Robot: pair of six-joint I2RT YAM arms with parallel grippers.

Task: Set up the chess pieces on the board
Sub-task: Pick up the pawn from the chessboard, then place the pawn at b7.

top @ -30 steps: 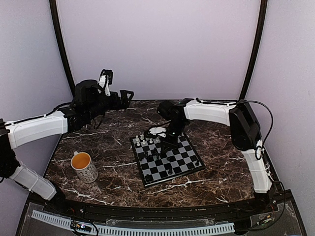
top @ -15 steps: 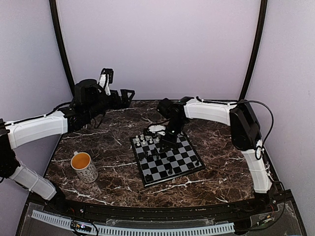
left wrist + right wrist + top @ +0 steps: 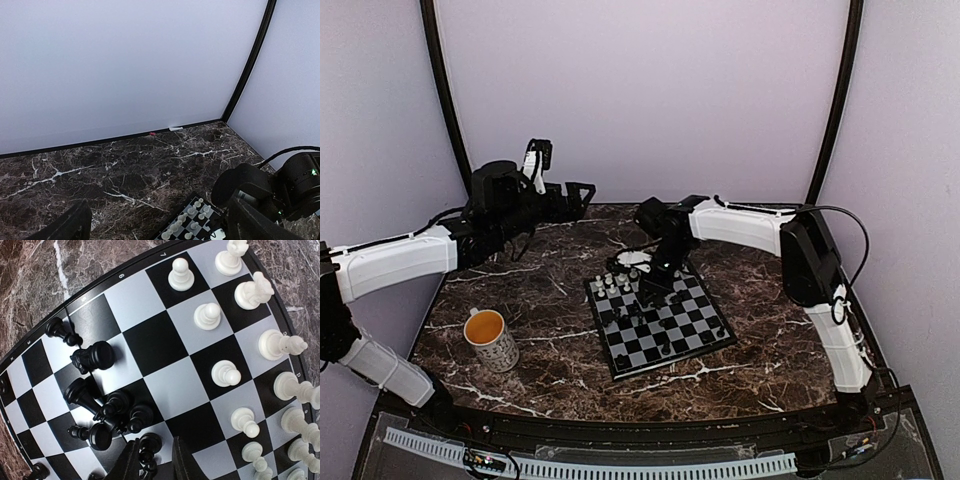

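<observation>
OP: Claw status?
ENG: Your right claw (image 3: 155, 442) is closing on one small black piece (image 3: 149, 445), glossy and round-headed. A matte black finger (image 3: 129, 462) sits on each side of it. The claw hangs low over the board (image 3: 685, 318), by its 12 o'clock edge seen from above. Your left claw (image 3: 159, 212) is spread wide with nothing between the fingers. It's raised at the table's 10 o'clock, well apart from the board.
OP: Board?
ENG: Flat square, black and pale grey checks, dark rim with white digits printed on it. You have it lying askew near the centre of the table (image 3: 560, 300), which is dark polished marble with white veins. A mug (image 3: 492, 340) stands at the board's 8 o'clock, well apart. It has a pale patterned wall and an orange-yellow inside.
OP: Pieces?
ENG: In your right wrist view the white pieces (image 3: 276, 345) stand upright along the 3 o'clock edge, smooth with knobbed tops. The black pieces (image 3: 92, 357) bunch at 8 o'clock around mid-board, shiny and touching each other. A few look tipped over. From above you can see both colours on the board, with white at its 11 o'clock side. The shapes there are too small to tell apart.
</observation>
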